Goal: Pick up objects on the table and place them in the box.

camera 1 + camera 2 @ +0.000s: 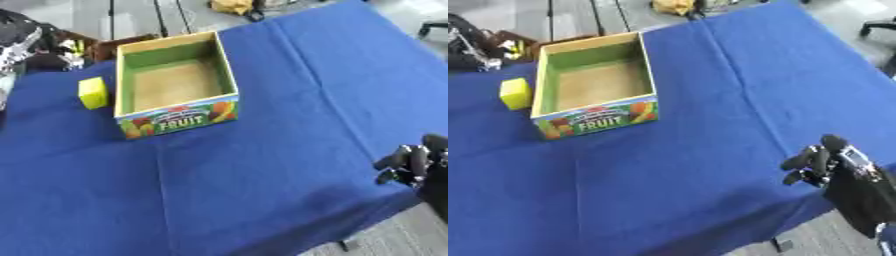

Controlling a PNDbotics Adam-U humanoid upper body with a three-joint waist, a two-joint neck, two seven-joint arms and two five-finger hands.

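Block of yellow material (pixel 93 93), small and box-shaped, lies on the blue tablecloth (pixel 262 165) at the far left of the table, just beside the left wall of the box and outside it. It appears to be foam or a sponge, though the views do not settle which; either way it is likely light, somewhat soft and not fragile, with a matte surface that should not slip. The best hold is probably across its two long flat sides, thumb on one and fingers on the other, taken from above, since the side nearest the box leaves little room for fingers.

The box (pixel 178 117) is an open wooden crate with green inner walls, a bare tan floor and a printed front panel showing fruit and the word FRUIT. Nothing lies inside it. It sits upright, slightly askew, towards the far left of the cloth.

The robot's right hand (pixel 820 165) shows at the lower right, near the table's front edge and well apart from both block and box. Its dark fingers are curled inward and hold nothing. The left hand appears at the upper left in both views.

Dark clutter (pixel 26 45) that I cannot make out crowds the far left corner beyond the table, and a yellowish object (pixel 233 6) lies at the top edge. The rest of the cloth shows only creases
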